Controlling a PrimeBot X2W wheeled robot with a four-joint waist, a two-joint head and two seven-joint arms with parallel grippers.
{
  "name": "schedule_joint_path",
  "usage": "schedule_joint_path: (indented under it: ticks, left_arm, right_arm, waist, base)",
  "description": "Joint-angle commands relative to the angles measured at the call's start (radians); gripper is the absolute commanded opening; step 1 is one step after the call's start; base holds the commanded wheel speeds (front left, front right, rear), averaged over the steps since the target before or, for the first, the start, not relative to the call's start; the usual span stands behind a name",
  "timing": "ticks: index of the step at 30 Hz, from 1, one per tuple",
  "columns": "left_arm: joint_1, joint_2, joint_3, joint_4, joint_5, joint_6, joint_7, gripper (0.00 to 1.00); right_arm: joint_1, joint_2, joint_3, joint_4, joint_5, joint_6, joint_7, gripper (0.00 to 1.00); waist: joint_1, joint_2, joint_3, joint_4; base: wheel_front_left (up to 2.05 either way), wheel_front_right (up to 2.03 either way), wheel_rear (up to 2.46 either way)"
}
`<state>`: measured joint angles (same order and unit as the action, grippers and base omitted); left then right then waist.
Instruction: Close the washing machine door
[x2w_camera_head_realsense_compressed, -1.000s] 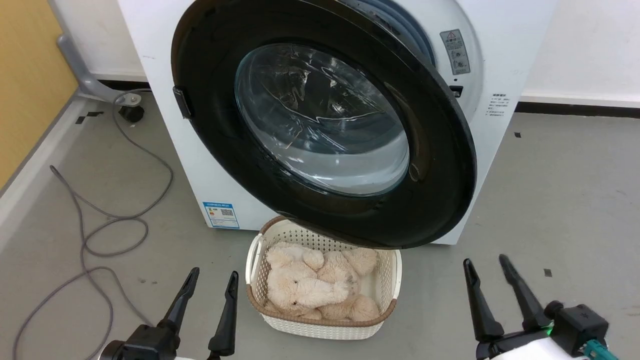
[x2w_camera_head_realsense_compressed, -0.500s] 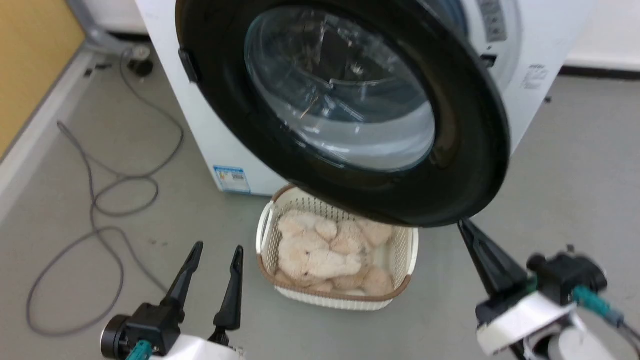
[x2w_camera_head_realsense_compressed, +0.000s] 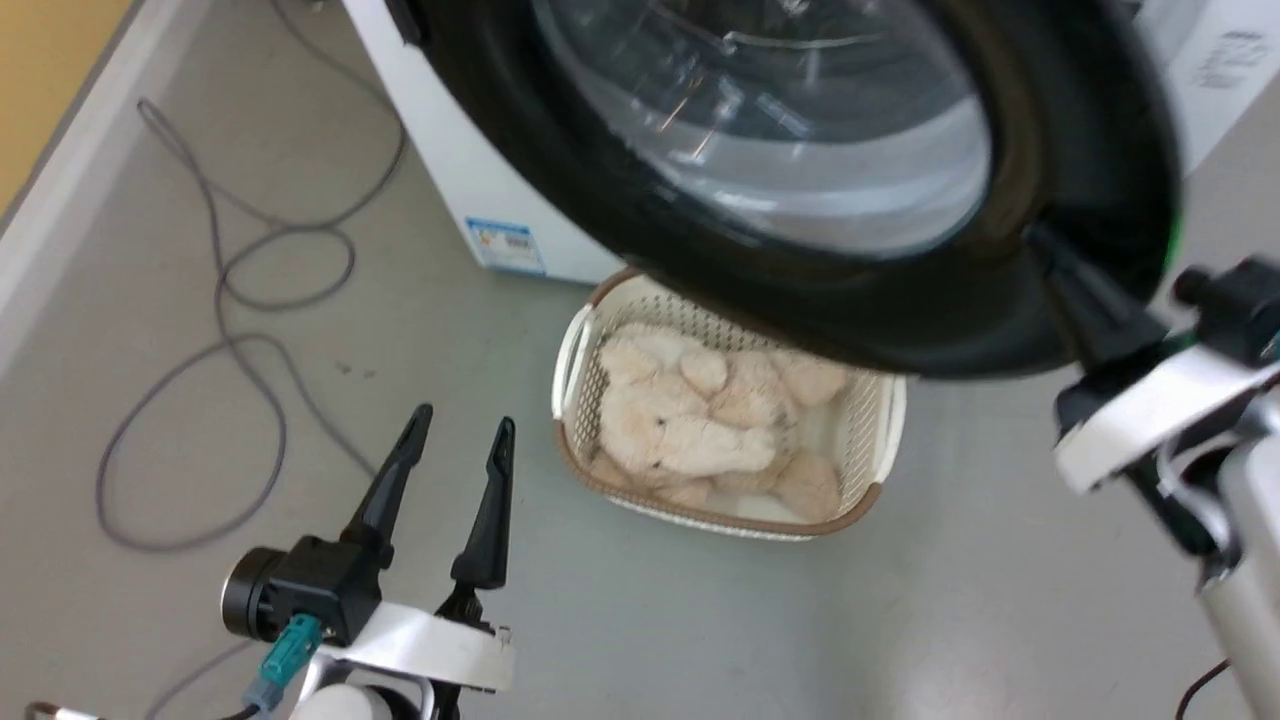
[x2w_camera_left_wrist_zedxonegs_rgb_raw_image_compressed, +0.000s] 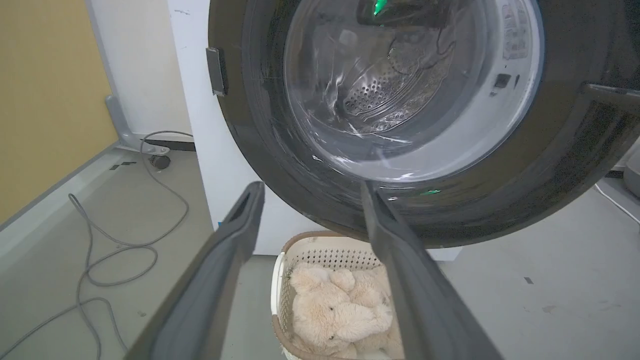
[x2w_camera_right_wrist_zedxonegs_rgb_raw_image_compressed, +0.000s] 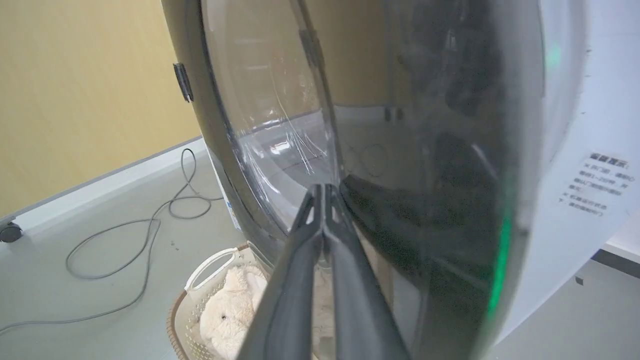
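Standing swung out from the front of the washing machine (x2w_camera_head_realsense_compressed: 470, 170), the washing machine door (x2w_camera_head_realsense_compressed: 800, 310) is seen open, its black rim and bulging glass overhanging a basket (x2w_camera_head_realsense_compressed: 565, 370) on the grey floor (x2w_camera_head_realsense_compressed: 700, 620). The right gripper (x2w_camera_head_realsense_compressed: 1045, 245) is shown with its two fingers pressed together, nothing being held between them. The tips are set against the outer face of the door near its lower right rim, and in the right wrist view they are placed at the edge of the glass. The left gripper (x2w_camera_head_realsense_compressed: 463, 418) is held low over the floor, left of the basket and well apart from the door. Its fingers are spread wide and nothing is held. A cream plush toy (x2w_camera_head_realsense_compressed: 690, 430) is contained in the basket. A small blue sticker (x2w_camera_head_realsense_compressed: 505, 245) is fixed at the lower corner of the machine's front. A grey cable (x2w_camera_head_realsense_compressed: 352, 262) is laid in loops on the floor to the left. Perforated steel is glimpsed through the glass in the left wrist view.
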<state>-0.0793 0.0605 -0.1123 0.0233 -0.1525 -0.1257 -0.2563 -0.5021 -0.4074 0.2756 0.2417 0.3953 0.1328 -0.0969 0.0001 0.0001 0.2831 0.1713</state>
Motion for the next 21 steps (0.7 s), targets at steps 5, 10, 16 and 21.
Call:
schedule_joint_path:
  ticks: [5, 10, 16, 21]
  left_arm:
    - [-0.045, -0.006, -0.007, -0.002, -0.002, -0.003, -0.005, 1.00]
    - [-0.068, -0.008, -0.008, -0.004, -0.007, -0.004, -0.005, 1.00]
    - [-0.085, -0.009, -0.012, -0.003, -0.013, -0.004, -0.005, 1.00]
    - [-0.110, -0.010, -0.027, 0.003, -0.032, -0.004, -0.005, 1.00]
  right_arm:
    - [-0.120, -0.035, -0.073, 0.075, 0.035, -0.002, 0.036, 0.00]
    - [-0.195, -0.037, -0.120, 0.119, 0.045, -0.002, 0.075, 0.00]
    - [-0.274, -0.033, -0.168, 0.162, 0.044, -0.002, 0.118, 0.00]
    - [-0.363, -0.033, -0.215, 0.224, 0.040, -0.002, 0.161, 0.00]
  waist:
    - [-0.0001, -0.0001, 0.071, 0.043]
    - [-0.0001, -0.0001, 0.102, 0.062]
    - [-0.0001, -0.0001, 0.132, 0.072]
    - [-0.0001, -0.0001, 0.156, 0.090]
  base:
    - [0.00, 0.00, 0.00]
    - [0.00, 0.00, 0.00]
    - [0.00, 0.00, 0.00]
    - [0.00, 0.00, 0.00]
